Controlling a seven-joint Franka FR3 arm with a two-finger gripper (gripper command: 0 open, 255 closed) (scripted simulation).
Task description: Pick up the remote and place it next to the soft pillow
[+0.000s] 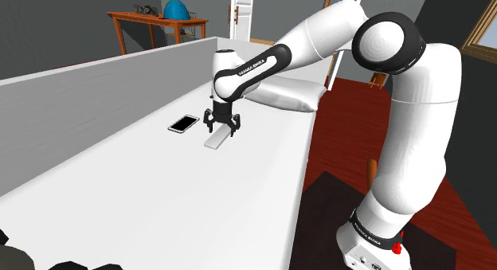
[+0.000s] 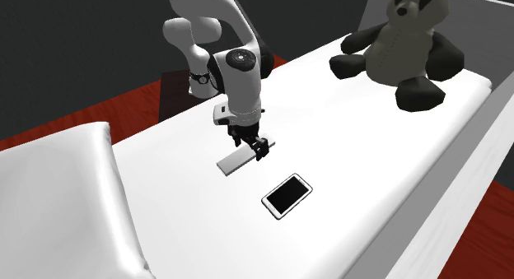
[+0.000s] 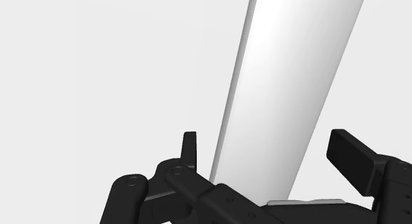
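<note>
Gripper (image 3: pixel 264 140) spread wide, pointing down and straddling the remote (image 3: pixel 290 77), nothing pinched yet; one finger sits just beside the slab's long edge, the other stands off with a gap. Remote is a plain pale slab lying flat on the white mattress top (image 1: pixel 159 197).

In the shoulder view the gripper (image 1: pixel 221 133) sits over the remote (image 1: pixel 217 140), with the phone (image 1: pixel 184 123) near at 10 o'clock and the pillow (image 1: pixel 287 93) at 2 o'clock.

In the second exterior view the gripper (image 2: pixel 257 150) looks set toward one end of the remote (image 2: pixel 235 160). Phone (image 2: pixel 287 195) is at 5 o'clock, pillow (image 2: pixel 58 203) at 8 o'clock, panda plush (image 2: pixel 399 47) well apart at 1 o'clock.

Risks I see:
- off-centre straddle, so closing may shove or twist the slab
- end grip, so the long side may droop or pivot out on lift
- thin slab on soft bedding, so fingers may close too high and skim it
- a knocked remote could slide into the phone
</note>
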